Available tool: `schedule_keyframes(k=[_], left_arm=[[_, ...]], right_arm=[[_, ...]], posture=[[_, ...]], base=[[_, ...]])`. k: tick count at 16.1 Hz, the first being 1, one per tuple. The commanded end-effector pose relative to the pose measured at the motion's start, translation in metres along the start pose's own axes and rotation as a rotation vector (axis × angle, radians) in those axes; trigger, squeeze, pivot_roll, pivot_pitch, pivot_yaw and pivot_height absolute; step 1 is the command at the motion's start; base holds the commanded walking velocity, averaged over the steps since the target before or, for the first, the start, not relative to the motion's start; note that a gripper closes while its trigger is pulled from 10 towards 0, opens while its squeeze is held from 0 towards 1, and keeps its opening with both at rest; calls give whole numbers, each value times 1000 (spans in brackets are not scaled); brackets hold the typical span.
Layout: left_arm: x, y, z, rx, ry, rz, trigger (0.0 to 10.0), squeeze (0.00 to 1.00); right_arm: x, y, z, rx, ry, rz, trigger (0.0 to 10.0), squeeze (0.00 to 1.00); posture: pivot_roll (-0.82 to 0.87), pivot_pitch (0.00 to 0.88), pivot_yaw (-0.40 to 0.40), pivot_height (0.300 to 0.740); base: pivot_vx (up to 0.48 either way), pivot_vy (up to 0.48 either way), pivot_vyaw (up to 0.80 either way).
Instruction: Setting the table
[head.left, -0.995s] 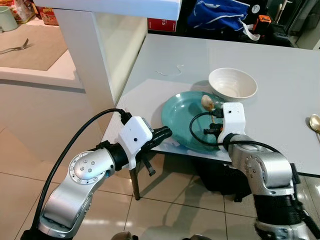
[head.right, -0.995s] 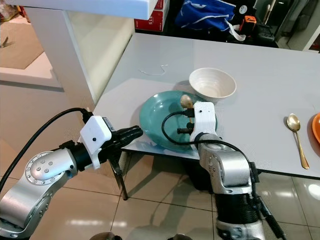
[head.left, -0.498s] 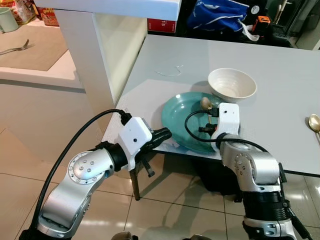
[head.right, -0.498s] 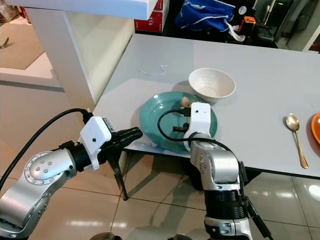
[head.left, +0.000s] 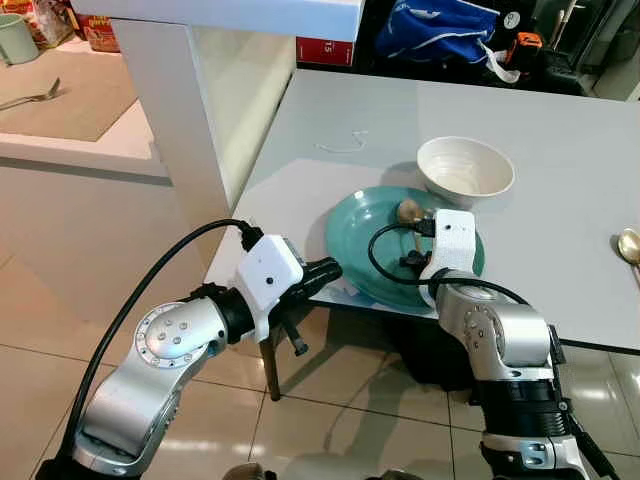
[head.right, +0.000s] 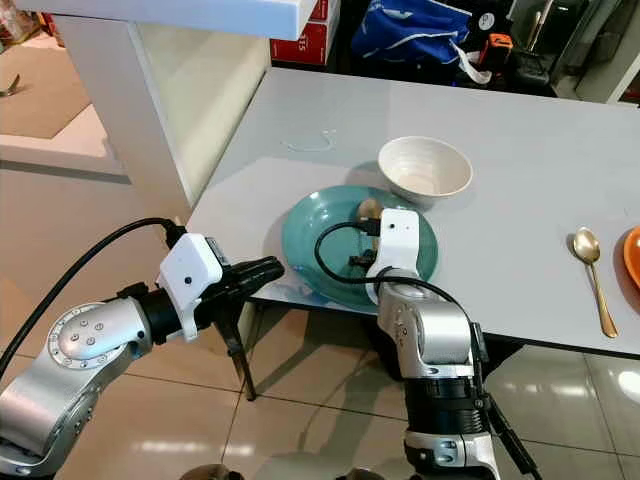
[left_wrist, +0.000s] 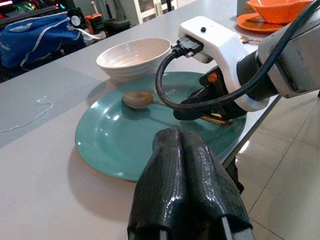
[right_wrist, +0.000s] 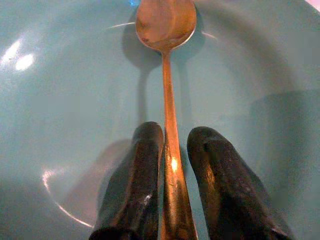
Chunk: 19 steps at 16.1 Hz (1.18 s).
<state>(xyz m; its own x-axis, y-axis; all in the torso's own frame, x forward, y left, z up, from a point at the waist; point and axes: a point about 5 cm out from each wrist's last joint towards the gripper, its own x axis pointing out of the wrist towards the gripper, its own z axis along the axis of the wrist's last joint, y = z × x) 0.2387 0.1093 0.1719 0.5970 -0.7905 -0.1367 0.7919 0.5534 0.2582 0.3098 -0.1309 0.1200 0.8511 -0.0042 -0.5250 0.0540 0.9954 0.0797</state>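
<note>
The right tool (right_wrist: 170, 200) holds its open fingers astride a gold spoon (right_wrist: 166, 60) over the teal plate (head.left: 360, 240) at frame centre; the left tool (left_wrist: 182, 165) is closed, empty.

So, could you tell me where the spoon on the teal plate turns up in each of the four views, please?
Left eye view: spoon at the far side of the teal plate, its bowl end just beyond the right gripper.
Right eye view: same spot, near the white bowl.
Left wrist view: mid-plate, before that bowl.
Right wrist view: centre, handle running between the fingers.
Shared landmark: the teal plate.
</note>
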Motion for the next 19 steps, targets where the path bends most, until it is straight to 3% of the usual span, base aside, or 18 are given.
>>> schedule_keyframes(k=[1,2,6,7,8,11,12,13,15,17,18,19], left_arm=[[0,-1,5,17,-10,-14,10000,0],[-1,0,5,19,-8,-12,10000,0],[1,4,5,30,-6,-9,10000,0],[1,4,5,32,-5,-8,10000,0],[2,5,6,34,-5,-7,10000,0],[-2,7,6,42,0,-5,10000,0],[-3,9,7,45,-2,4,10000,0],[-3,12,8,52,-4,37,10000,0],[-2,23,11,27,-26,150,10000,0],[1,31,13,38,-67,284,10000,0],[5,39,11,26,-71,412,10000,0],[7,40,9,9,-64,439,10000,0]], right_arm=[[-1,-1,10,9,-27,-11,10000,894],[-2,-1,13,8,-37,-12,10000,0],[-3,1,18,-23,-42,-10,10000,0],[-2,0,17,-39,-35,-20,10000,573],[-1,-2,16,-56,-26,-33,10000,1000],[-3,-3,22,-68,-59,-57,10000,1000],[-6,-1,28,-47,-97,-35,10000,824],[-15,6,39,22,-178,47,10000,0],[-44,4,69,159,-451,110,10000,0],[-65,-10,79,51,-641,92,10000,0],[-68,-21,64,-74,-620,85,10000,0],[-68,-27,57,-65,-606,68,10000,0]], posture=[[87,35,-21,740],[84,33,-19,740],[82,29,-15,740],[85,28,-14,740],[87,27,-14,740],[92,26,-13,740],[92,25,-8,740],[93,24,-7,740],[87,29,-2,740],[75,29,0,740],[68,28,1,740],[57,29,5,740]], base=[[0,0,0],[0,0,0],[0,0,0],[0,0,0],[0,0,0],[0,0,0],[0,0,0],[0,0,0],[0,0,0],[0,133,0],[0,292,0],[0,480,0]])
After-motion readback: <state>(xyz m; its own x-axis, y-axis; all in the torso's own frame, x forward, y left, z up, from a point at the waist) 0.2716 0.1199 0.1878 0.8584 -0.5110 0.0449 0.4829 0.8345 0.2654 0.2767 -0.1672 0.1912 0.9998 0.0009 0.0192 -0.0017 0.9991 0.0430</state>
